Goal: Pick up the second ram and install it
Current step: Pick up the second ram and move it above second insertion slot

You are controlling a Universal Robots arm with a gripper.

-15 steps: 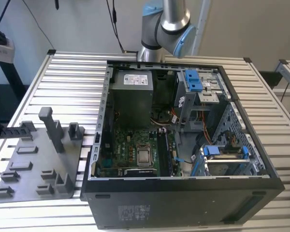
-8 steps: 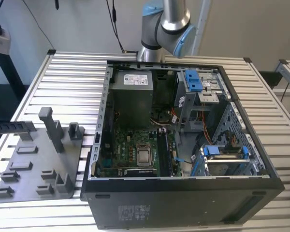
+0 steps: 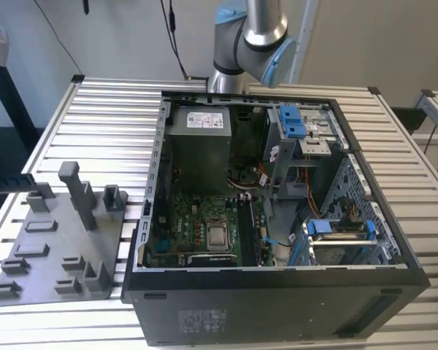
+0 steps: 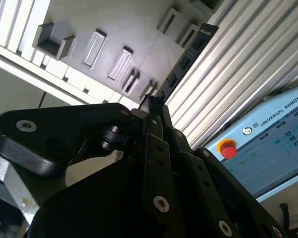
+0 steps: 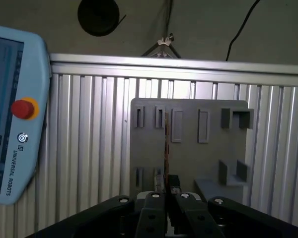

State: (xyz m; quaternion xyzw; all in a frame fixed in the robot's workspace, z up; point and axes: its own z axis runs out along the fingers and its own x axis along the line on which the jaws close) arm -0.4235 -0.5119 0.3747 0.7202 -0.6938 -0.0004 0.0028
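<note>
In both wrist views my gripper (image 4: 156, 106) (image 5: 166, 191) is shut on the second ram (image 4: 186, 57) (image 5: 166, 144). It is a thin dark board that sticks straight out from the fingertips, seen edge-on in the first wrist view. It hangs over the grey plastic tray (image 5: 188, 148) (image 4: 114, 29), above the tray's narrow slots. At the exterior view's left edge a dark strip, the ram (image 3: 11, 182), reaches toward the tray (image 3: 51, 251). The open computer case (image 3: 277, 292) lies to the exterior view's right, its green motherboard (image 3: 197, 226) facing up.
The tray carries several upright grey blocks (image 3: 80, 193). All of it rests on a ribbed aluminium table (image 3: 109, 117). A teach pendant with a red stop button (image 5: 22, 109) (image 4: 227, 148) lies beside the tray. Inside the case are a power supply (image 3: 197, 142) and blue drive brackets (image 3: 292, 120).
</note>
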